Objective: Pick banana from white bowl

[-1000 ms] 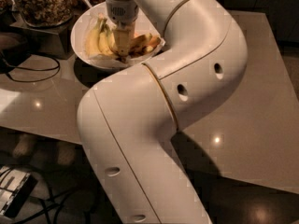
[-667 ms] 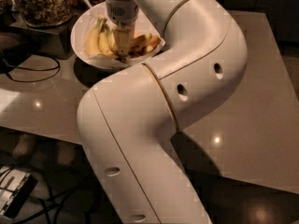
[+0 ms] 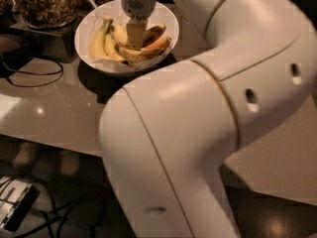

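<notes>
The arm has visibly shifted in the last second. A nut jar (image 3: 44, 4) stands behind the white bowl (image 3: 168, 19) on the tabletop (image 3: 59, 113). The claw (image 3: 134, 35) still hangs among the bananas, and its grip cannot be told. The pale banana (image 3: 97, 43) lies in the bowl to its left.

The arm (image 3: 198, 133) has swung a little to the right. The gripper (image 3: 134, 41), down in the bowl (image 3: 85, 24), has risen a little.
</notes>
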`<action>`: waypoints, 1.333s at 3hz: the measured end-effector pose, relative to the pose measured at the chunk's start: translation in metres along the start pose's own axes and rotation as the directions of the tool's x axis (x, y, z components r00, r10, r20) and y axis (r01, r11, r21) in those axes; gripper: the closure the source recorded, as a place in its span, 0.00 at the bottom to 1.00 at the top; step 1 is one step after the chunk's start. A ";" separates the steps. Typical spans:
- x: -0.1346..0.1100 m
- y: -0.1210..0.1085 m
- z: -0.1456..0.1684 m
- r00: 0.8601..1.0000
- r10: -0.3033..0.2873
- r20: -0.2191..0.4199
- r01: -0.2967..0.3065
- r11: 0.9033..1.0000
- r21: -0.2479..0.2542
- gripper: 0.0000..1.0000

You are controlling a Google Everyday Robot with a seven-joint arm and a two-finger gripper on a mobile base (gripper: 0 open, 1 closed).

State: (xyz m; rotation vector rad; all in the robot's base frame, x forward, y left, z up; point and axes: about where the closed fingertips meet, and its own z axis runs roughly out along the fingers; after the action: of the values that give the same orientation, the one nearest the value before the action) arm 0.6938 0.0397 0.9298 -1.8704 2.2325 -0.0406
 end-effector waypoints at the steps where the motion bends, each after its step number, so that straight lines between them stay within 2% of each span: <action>1: 0.021 0.013 -0.015 0.997 -0.018 0.073 0.016 1.000 0.025 1.00; 2: 0.026 0.020 -0.013 0.997 -0.015 0.077 0.014 1.000 0.017 1.00; 3: 0.026 0.028 -0.020 0.999 -0.036 0.041 0.035 0.999 0.010 1.00; 4: 0.036 0.077 -0.052 0.997 -0.073 -0.008 0.073 0.997 -0.018 1.00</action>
State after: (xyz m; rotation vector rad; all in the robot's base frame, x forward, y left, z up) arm 0.6035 0.0118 0.9623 -1.9635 2.1762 -0.0416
